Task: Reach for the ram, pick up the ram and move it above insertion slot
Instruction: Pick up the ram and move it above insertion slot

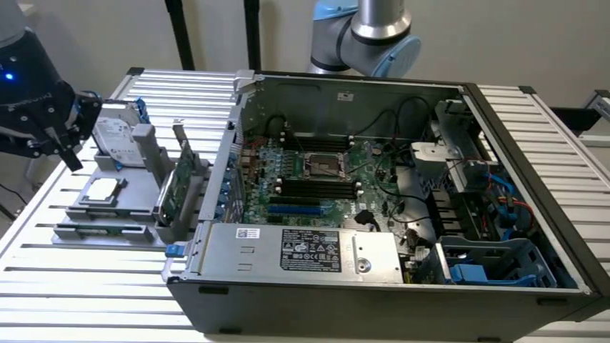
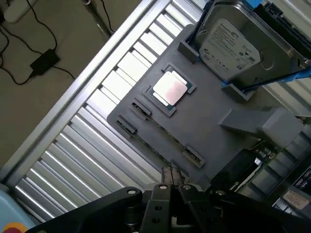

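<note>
The ram is a thin green stick lying flat in the front slot of a grey holder block, at the exterior view's left. In the wrist view the ram runs along the holder's edge between small dark clips. My black gripper hangs above the holder's far left corner, well apart from the ram and holding nothing. Its fingertips sit close together and shut, just beyond the ram's end. The dark memory slots lie on the motherboard inside the open computer case.
On the holder are a silver processor chip, a hard drive and a taller upright green expansion card. A silver power supply sits at the case's front. Cables lie on the floor past the ribbed metal table.
</note>
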You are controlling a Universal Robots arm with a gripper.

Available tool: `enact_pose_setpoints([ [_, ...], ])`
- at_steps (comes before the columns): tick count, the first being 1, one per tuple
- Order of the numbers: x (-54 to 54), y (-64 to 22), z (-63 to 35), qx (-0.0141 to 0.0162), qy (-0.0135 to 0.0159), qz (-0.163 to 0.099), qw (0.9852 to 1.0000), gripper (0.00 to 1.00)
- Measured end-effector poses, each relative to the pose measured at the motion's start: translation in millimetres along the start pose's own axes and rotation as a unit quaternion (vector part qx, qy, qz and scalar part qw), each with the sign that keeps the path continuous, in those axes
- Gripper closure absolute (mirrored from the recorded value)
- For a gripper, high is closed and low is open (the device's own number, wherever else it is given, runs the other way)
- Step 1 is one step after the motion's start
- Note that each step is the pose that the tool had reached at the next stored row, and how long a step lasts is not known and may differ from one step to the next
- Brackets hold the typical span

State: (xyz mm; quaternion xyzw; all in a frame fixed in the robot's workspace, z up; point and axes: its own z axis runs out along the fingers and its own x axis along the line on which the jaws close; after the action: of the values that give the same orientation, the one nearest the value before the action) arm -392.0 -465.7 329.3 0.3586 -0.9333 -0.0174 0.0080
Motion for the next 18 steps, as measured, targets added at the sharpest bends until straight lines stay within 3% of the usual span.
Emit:
enact_pose_setpoints([
  [5, 0.0, 0.0, 0.0, 0.0001, 0.0017, -0.046, 0.999, 0.89],
  [9, 0.0, 0.0, 0.0, 0.0002, 0.0031, -0.082, 0.9967, 0.89],
  [13, 0.0, 0.0, 0.0, 0.0003, 0.0045, -0.118, 0.993, 0.89],
  [18, 0.0, 0.0, 0.0, 0.0004, 0.0062, -0.163, 0.9866, 0.89],
])
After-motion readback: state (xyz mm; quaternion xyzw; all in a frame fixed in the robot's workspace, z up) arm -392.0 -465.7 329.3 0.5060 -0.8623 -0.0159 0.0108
